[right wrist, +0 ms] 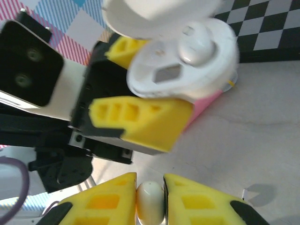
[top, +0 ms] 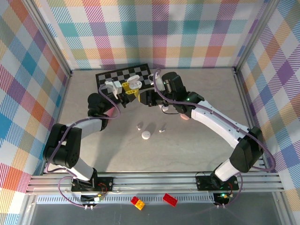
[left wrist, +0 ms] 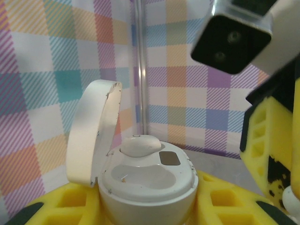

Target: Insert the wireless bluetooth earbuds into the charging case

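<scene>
1. Left tool (top: 130, 89): I read it as clamped on the charging case (left wrist: 147, 180), with a yellow finger on either side of the body. The case sits at 12 o'clock from the counter (top: 197, 150) centre, in front of the checkerboard mat (top: 123, 75). Its lid (left wrist: 93, 133) stands open at 12 o'clock of the body.

2. Inside the case, one seated earbud (left wrist: 140, 146) occupies the far socket. The near socket shows as a bare hollow.

3. Right tool (right wrist: 149, 187): its fingers are pressed onto a white held earbud (right wrist: 150, 206), just beside the case at its 5 o'clock in the top view.

4. Obstructions: the left tool's near finger (right wrist: 140, 119) lies between the held earbud and the case mouth. A pink object (right wrist: 206, 105) sits on the table, well below the case; it may be a second case, but the wrist view is too blurred to tell.

5. Surroundings: two loose earbuds (top: 139, 126) (top: 162, 128) lie near the counter centre, with a white rounded case (top: 146, 135) between them at 6 o'clock. A yellow brick (top: 137, 202) and a red brick (top: 170, 199) lie at 6 o'clock, on the near side of the base rail (top: 154, 180).
</scene>
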Motion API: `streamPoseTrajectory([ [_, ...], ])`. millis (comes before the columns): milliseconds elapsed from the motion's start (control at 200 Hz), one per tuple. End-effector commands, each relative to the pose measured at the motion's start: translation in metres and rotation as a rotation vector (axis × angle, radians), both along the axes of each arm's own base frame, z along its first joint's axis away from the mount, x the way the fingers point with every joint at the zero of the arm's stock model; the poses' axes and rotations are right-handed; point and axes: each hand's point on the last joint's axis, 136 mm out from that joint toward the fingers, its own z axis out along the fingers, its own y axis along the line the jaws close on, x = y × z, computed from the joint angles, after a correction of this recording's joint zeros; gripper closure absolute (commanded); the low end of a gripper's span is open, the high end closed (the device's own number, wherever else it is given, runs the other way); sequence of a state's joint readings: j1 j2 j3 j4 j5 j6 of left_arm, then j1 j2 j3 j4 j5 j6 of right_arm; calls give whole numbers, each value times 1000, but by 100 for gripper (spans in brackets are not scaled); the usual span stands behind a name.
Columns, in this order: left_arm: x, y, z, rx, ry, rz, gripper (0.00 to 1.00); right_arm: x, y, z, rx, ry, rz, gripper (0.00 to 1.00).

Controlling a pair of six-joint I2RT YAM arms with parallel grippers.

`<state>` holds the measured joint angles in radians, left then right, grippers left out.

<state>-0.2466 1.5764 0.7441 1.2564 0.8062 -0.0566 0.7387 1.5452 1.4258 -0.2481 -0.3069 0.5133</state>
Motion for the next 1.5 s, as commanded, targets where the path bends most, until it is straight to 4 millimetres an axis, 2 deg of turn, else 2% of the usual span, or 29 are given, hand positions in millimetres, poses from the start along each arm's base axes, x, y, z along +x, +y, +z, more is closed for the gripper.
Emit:
streamPoseTrajectory([
  [0,-6,-11,-6,15,-23,-29,71,-3,7,42,86,-68,41,79],
  [175,-9,-19,-11,14,-13,-49,71,1,10,50,94,-86,44,79],
  [460,-24,-28,-6,-2,-22,-85,71,19,7,46,54,-108,-10,80],
  [750,-37,-28,-7,-2,-15,-95,71,29,9,30,10,-99,-34,80],
  [940,-41,-29,1,-8,-24,-102,71,35,7,21,-15,-98,-58,80],
  [1300,-39,-28,7,-20,-33,-57,71,34,7,9,-6,-7,-80,80],
  [1495,-40,-29,11,-21,-55,-48,71,38,0,-17,-58,81,-156,77],
])
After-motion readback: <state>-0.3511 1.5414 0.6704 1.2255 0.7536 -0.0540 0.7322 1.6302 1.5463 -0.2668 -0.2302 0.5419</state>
